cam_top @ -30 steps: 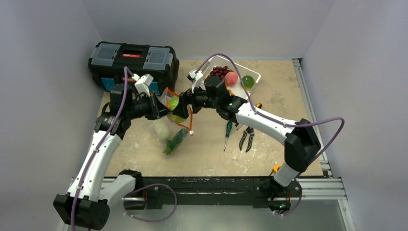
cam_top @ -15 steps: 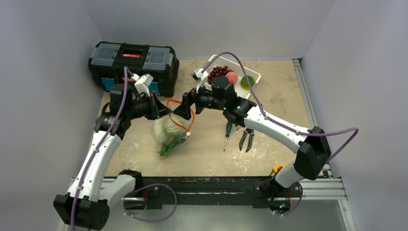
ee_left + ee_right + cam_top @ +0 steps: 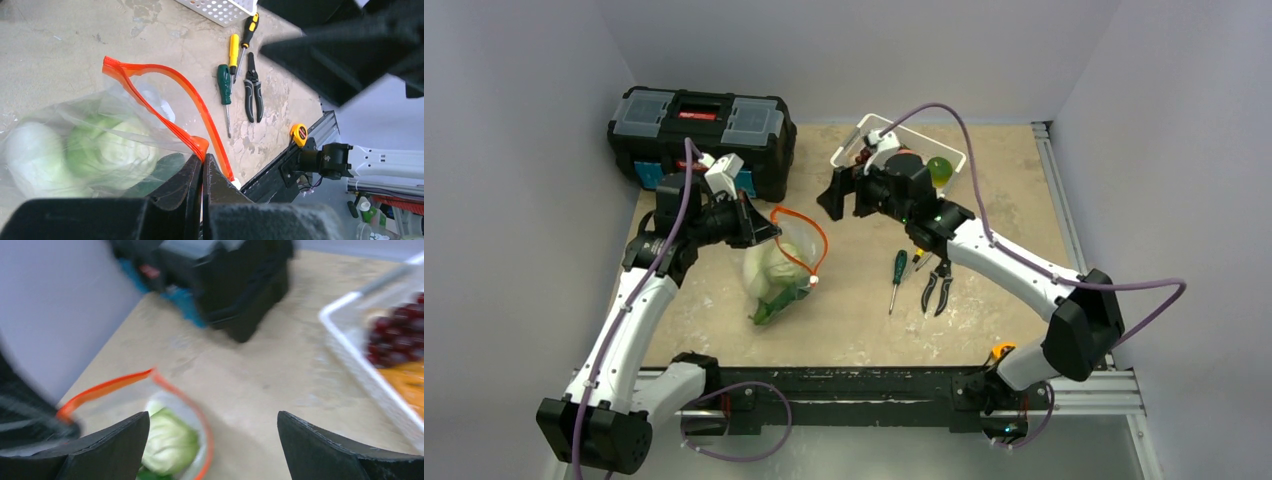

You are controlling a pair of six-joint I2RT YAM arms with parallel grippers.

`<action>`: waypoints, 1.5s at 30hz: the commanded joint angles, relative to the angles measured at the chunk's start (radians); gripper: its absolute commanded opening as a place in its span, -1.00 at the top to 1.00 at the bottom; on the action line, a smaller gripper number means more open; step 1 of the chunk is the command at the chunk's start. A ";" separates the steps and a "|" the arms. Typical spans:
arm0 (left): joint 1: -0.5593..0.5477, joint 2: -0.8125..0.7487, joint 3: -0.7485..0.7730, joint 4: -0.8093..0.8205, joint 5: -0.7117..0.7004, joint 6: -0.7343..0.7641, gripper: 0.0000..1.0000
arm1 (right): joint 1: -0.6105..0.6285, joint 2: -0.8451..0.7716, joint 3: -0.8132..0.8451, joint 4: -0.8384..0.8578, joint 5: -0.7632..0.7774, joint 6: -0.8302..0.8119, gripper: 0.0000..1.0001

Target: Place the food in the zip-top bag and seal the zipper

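Pale grey walls [image 3: 1184, 120] close in a mottled beige tabletop [image 3: 1014, 220] with scuffed whitish patches. At the back left stands a black plastic toolbox [image 3: 699, 125]; its red lid label [image 3: 699, 114] carries writing too small to read. The left gripper [image 3: 202, 161] is pinched tight on the orange-red zipper [image 3: 165, 112] of the crinkly clear zip-top bag [image 3: 776, 258], holding its mouth up and gaping near the table's middle. Inside sit a round light-green cabbage [image 3: 769, 268] and a dark green cucumber [image 3: 776, 303]. The right gripper [image 3: 212, 417] hangs empty, fingers spread wide, between bag and white slotted basket [image 3: 957, 158]. A green-handled screwdriver [image 3: 897, 272] and black pliers [image 3: 936, 287] lie right of the bag.
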 commanded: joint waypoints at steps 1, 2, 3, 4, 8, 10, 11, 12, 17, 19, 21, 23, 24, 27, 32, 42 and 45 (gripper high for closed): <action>-0.004 0.022 0.017 0.000 -0.017 0.006 1.00 | -0.144 -0.012 -0.020 -0.035 0.218 0.113 -0.96; -0.004 0.029 0.021 -0.008 -0.017 0.006 1.00 | -0.173 0.000 -0.017 -0.037 0.236 0.122 -0.96; -0.005 0.034 0.023 -0.010 -0.014 0.007 1.00 | -0.197 0.018 -0.007 -0.043 0.254 0.125 -0.96; -0.005 0.037 0.025 -0.011 -0.014 0.007 1.00 | -0.217 0.050 0.011 -0.058 0.267 0.117 -0.96; -0.005 0.038 0.024 -0.012 -0.015 0.007 1.00 | -0.272 0.168 0.133 -0.117 0.303 0.038 -0.96; -0.004 0.041 0.024 -0.012 -0.016 0.007 1.00 | -0.291 0.230 0.202 -0.147 0.277 -0.017 -0.98; -0.004 0.041 0.024 -0.013 -0.016 0.007 1.00 | -0.304 0.261 0.233 -0.158 0.272 -0.033 -0.98; -0.005 0.043 0.024 -0.013 -0.015 0.008 1.00 | -0.318 0.303 0.266 -0.177 0.272 -0.035 -0.98; -0.004 0.048 0.024 -0.013 -0.015 0.008 1.00 | -0.363 0.451 0.407 -0.253 0.271 -0.033 -0.94; -0.005 0.049 0.024 -0.013 -0.013 0.008 1.00 | -0.379 0.477 0.400 -0.211 0.269 -0.026 -0.94; -0.005 0.051 0.024 -0.013 -0.012 0.008 1.00 | -0.398 0.507 0.406 -0.188 0.264 -0.006 -0.94; -0.004 0.052 0.024 -0.013 -0.007 0.007 1.00 | -0.418 0.534 0.416 -0.169 0.257 0.017 -0.94; -0.004 0.053 0.024 -0.012 -0.005 0.006 1.00 | -0.428 0.546 0.420 -0.158 0.252 0.033 -0.94; -0.005 0.054 0.025 -0.009 0.001 0.004 1.00 | -0.456 0.590 0.445 -0.126 0.215 0.071 -0.93; -0.005 0.057 0.024 -0.010 0.003 0.004 1.00 | -0.478 0.710 0.602 -0.187 0.181 0.078 -0.91; -0.005 0.062 0.025 -0.009 0.005 0.004 1.00 | -0.486 0.826 0.690 -0.202 0.205 0.082 -0.81; -0.004 0.063 0.025 -0.010 0.005 0.004 1.00 | -0.486 0.825 0.657 -0.178 0.199 0.072 -0.62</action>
